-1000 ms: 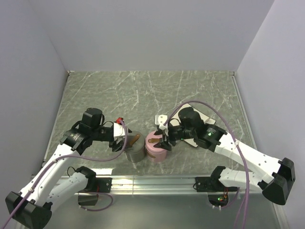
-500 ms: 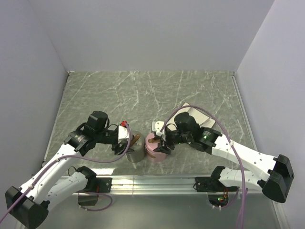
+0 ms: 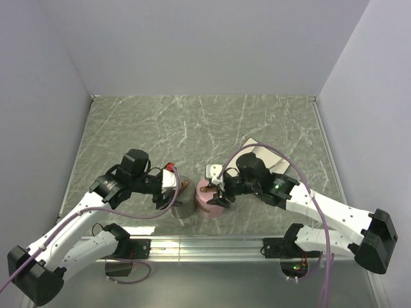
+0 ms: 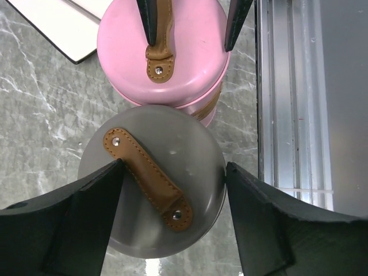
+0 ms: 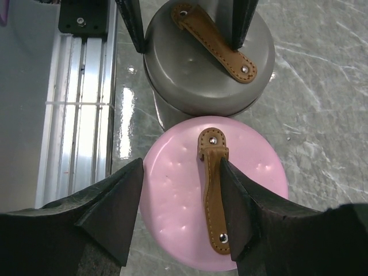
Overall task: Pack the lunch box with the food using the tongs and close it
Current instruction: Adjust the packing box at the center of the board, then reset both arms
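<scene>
Two round lidded lunch boxes stand touching near the table's front edge: a grey one (image 3: 184, 206) (image 4: 155, 172) and a pink one (image 3: 209, 204) (image 5: 195, 195), each with a brown leather strap on its lid. My left gripper (image 3: 169, 194) (image 4: 173, 165) hangs open just above the grey lid, its fingers spanning most of it. Over the pink lid my right gripper (image 3: 222, 192) (image 5: 181, 164) is open, one finger (image 5: 241, 195) against the strap (image 5: 213, 184). The food is out of view.
A white square plate (image 3: 268, 156) (image 4: 54, 26) lies behind the right arm, mostly hidden by it. The aluminium rail (image 3: 205, 244) (image 4: 293, 115) runs along the near edge, close beside both boxes. Grey walls close off the table at left, right and back.
Both grippers have come down slightly: the left over the grey lid, the right over the pink lid. The left jaws widened slightly.
</scene>
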Robot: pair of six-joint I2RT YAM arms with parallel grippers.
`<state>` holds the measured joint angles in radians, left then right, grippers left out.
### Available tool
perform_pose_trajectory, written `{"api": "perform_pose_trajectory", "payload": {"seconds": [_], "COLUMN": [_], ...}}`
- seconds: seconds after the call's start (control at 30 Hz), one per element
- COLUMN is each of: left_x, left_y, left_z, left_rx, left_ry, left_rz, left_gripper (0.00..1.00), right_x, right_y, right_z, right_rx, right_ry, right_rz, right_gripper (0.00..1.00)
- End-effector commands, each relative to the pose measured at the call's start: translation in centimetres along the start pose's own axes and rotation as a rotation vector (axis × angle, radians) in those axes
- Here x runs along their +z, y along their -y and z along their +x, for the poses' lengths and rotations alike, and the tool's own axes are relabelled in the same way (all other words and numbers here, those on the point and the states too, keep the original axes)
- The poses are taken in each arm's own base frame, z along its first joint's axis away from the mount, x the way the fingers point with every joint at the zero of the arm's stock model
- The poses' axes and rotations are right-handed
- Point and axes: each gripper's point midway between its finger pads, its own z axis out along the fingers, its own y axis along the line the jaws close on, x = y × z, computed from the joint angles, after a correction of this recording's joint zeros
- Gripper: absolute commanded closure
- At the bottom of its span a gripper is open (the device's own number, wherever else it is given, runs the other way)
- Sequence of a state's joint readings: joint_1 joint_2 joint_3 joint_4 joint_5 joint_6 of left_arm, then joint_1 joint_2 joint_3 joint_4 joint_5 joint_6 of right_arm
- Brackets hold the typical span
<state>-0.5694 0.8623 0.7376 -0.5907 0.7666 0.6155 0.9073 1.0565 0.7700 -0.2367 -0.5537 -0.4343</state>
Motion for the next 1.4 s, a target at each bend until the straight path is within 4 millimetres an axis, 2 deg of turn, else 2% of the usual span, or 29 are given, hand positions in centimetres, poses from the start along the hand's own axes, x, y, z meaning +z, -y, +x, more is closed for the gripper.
{"api": "perform_pose_trajectory", "payload": {"seconds": [0.0,0.07,0.17,0.33,0.47,0.5,0.57,0.63,0.7,0.73,0.77,0.8,0.83,0.87,0.9,0.93,0.97,1.0,1.03,1.1,1.13,1.2,1.23,1.3,1.37], "left_x": [0.4,0.3,-0.2,-1.9,-3.5,-3.9,-4.7,-5.7,-5.9,-6.1,-6.9,-6.2,-6.7,-6.8,-6.8,-7.4,-7.5,-8.0,-8.2,-8.9,-8.7,-9.0,-8.8,-9.1,-8.6], "left_y": [0.9,0.9,0.8,-0.6,-1.8,-2.3,-3.1,-4.7,-6.2,-7.1,-8.0,-9.4,-9.8,-10.7,-12.5,-13.5,-14.1,-15.7,-16.3,-17.8,-18.1,-19.5,-19.5,-20.8,-20.8], "left_z": [0.7,-0.1,-1.9,-5.9,-9.4,-10.0,-11.5,-12.8,-12.8,-12.4,-13.1,-12.2,-12.3,-11.7,-9.9,-9.8,-9.0,-7.4,-6.8,-5.5,-4.4,-2.5,-1.2,0.3,2.2], "left_rx": [-0.073,-0.096,-0.12,-0.107,-0.156,-0.162,-0.202,-0.238,-0.338,-0.379,-0.456,-0.521,-0.578,-0.621,-0.7,-0.724,-0.768,-0.82,-0.847,-0.869,-0.895,-0.913,-0.925,-0.923,-0.952], "left_ry": [-0.037,-0.02,0.019,0.117,0.18,0.192,0.227,0.252,0.253,0.233,0.246,0.206,0.187,0.168,0.123,0.12,0.105,0.092,0.094,0.106,0.096,0.078,0.057,0.061,0.041], "left_rz": [0.04,0.042,0.034,-0.068,-0.141,-0.17,-0.211,-0.28,-0.321,-0.349,-0.379,-0.385,-0.392,-0.403,-0.434,-0.457,-0.464,-0.495,-0.504,-0.532,-0.548,-0.618,-0.631,-0.691,-0.71], "left_gripper": [0.22,0.17,0.13,0.05,0.01,0.01,0.0,0.01,0.01,0.01,0.01,0.01,0.01,0.01,0.01,0.01,0.0,0.01,0.01,0.01,0.01,0.01,0.01,0.01,0.01], "right_x": [-0.1,-0.3,-1.0,-2.7,-5.2,-6.3,-7.9,-9.9,-11.3,-12.5,-13.0,-13.6,-14.5,-14.9,-15.1,-15.0,-15.6,-15.6,-15.6,-16.4,-16.2,-16.7,-16.3,-16.7,-18.0], "right_y": [0.0,0.3,1.2,2.9,4.8,6.1,7.5,9.3,10.6,11.5,12.1,12.8,13.7,14.2,14.6,15.3,16.3,16.8,17.9,18.9,19.1,19.3,18.9,19.1,18.8], "right_z": [-0.2,-1.1,-3.5,-6.7,-10.4,-10.9,-12.2,-12.6,-12.4,-11.9,-11.4,-10.7,-9.7,-8.9,-8.0,-6.5,-5.1,-3.5,-1.4,1.4,2.9,4.9,6.0,6.5,6.9], "right_rx": [0.019,0.029,0.023,0.041,0.031,0.042,0.068,0.098,0.131,0.167,0.196,0.25,0.291,0.326,0.363,0.42,0.469,0.526,0.59,0.703,0.765,0.835,0.869,0.859,0.807], "right_ry": [0.002,0.019,0.06,0.119,0.201,0.22,0.256,0.281,0.289,0.29,0.288,0.285,0.279,0.275,0.263,0.239,0.216,0.179,0.13,0.09,0.073,0.053,0.037,0.071,0.079], "right_rz": [0.016,0.025,0.056,0.108,0.179,0.224,0.277,0.353,0.42,0.472,0.502,0.54,0.586,0.61,0.626,0.648,0.689,0.71,0.753,0.806,0.815,0.851,0.855,0.877,0.952], "right_gripper": [0.38,0.37,0.36,0.34,0.25,0.24,0.21,0.2,0.17,0.16,0.13,0.12,0.1,0.07,0.07,0.06,0.06,0.06,0.06,0.06,0.06,0.06,0.06,0.06,0.05]}}
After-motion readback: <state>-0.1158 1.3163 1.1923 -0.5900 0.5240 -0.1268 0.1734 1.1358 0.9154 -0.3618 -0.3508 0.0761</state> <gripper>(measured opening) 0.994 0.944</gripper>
